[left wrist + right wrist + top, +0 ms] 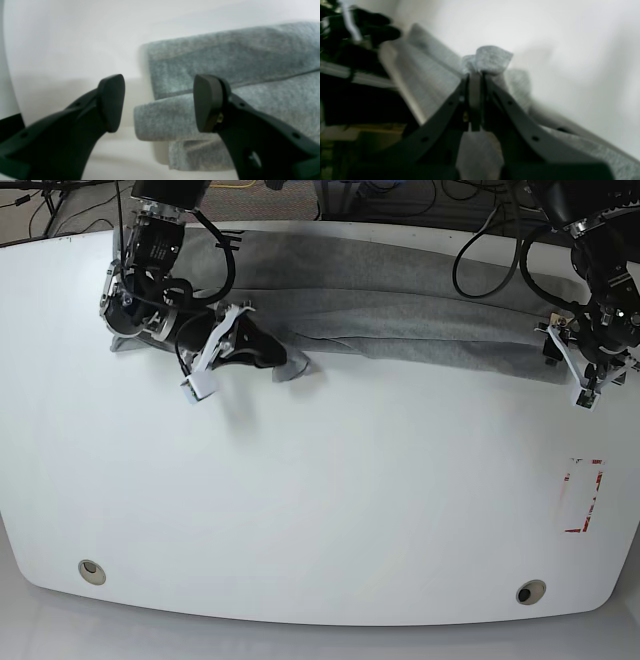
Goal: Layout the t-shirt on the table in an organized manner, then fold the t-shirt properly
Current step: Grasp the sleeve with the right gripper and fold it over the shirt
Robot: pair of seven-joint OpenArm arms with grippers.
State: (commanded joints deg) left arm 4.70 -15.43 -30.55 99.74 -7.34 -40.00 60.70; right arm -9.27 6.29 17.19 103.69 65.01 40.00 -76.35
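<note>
Base view shows you the light heather-grey cotton t-shirt folded into a long narrow band along the far edge of the large white smooth table, running between the two arms. At the band's end under your right arm, the right gripper pinches a small corner of grey cloth just off the band's near edge. In the right wrist view its dark fingers are clenched together on the t-shirt, with a tuft of fabric poking out above the tips and more cloth trailing below. At the band's other end sits your left gripper, close against the fabric edge. The left wrist view shows the left gripper spread wide, grasping nothing: its dark rounded pads stand apart on either side of a rolled fold of the t-shirt, which lies on the table beyond them. Nearer you than the band, the table carries a small red-and-white rectangular mark and two round grommet holes.
</note>
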